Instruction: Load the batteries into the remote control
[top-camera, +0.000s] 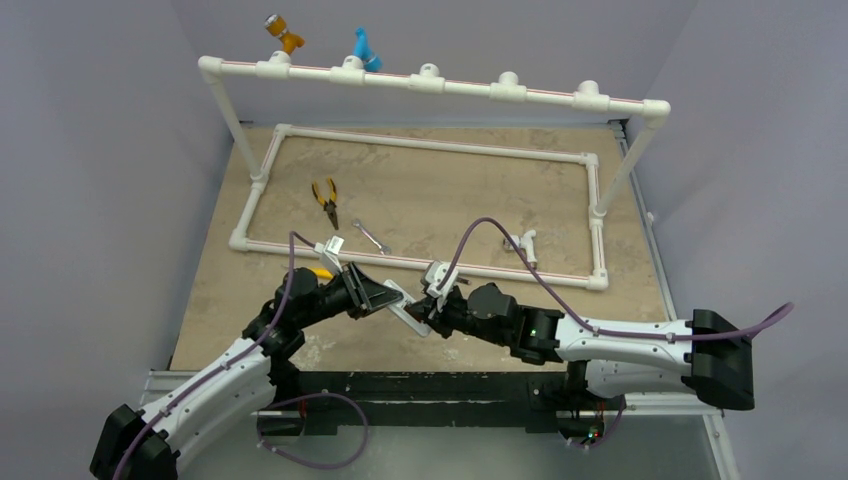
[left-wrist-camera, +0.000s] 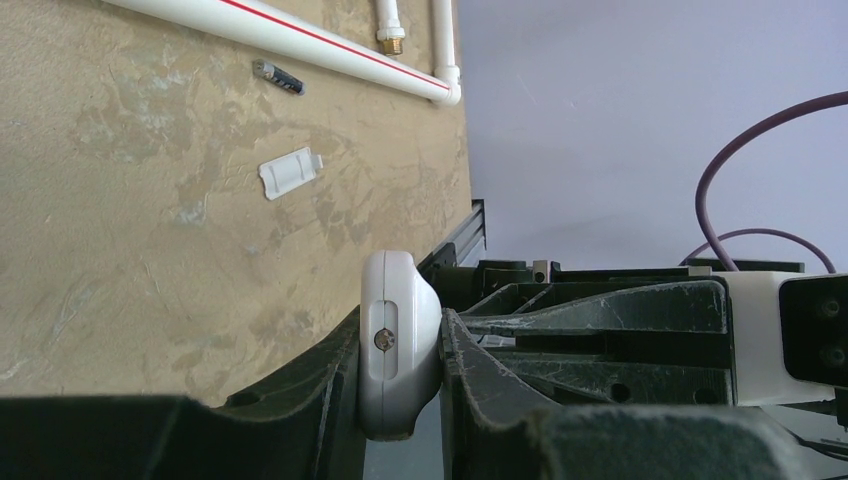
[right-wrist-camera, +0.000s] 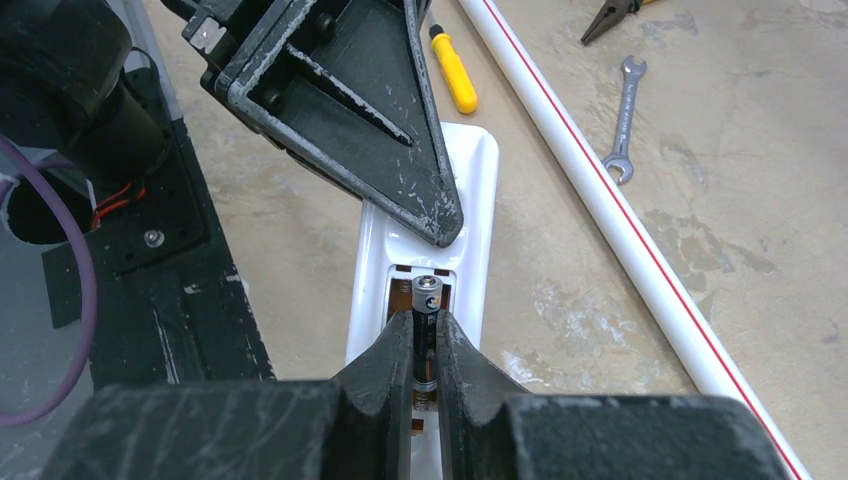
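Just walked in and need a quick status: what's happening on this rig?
The left tool is clamped on the remote control, holding it with its back exposed. The right tool grips one battery and has it lined up at the remote's open compartment. I can't tell whether it is fully seated. The second battery and the compartment cover lie on the table.

Remote (right-wrist-camera: 475, 180): glossy white plastic. Battery (right-wrist-camera: 425, 300): dark casing, shiny metal cap. Wrench (right-wrist-camera: 625, 120): bright metal. Table (right-wrist-camera: 800, 150): matt, mottled tan.
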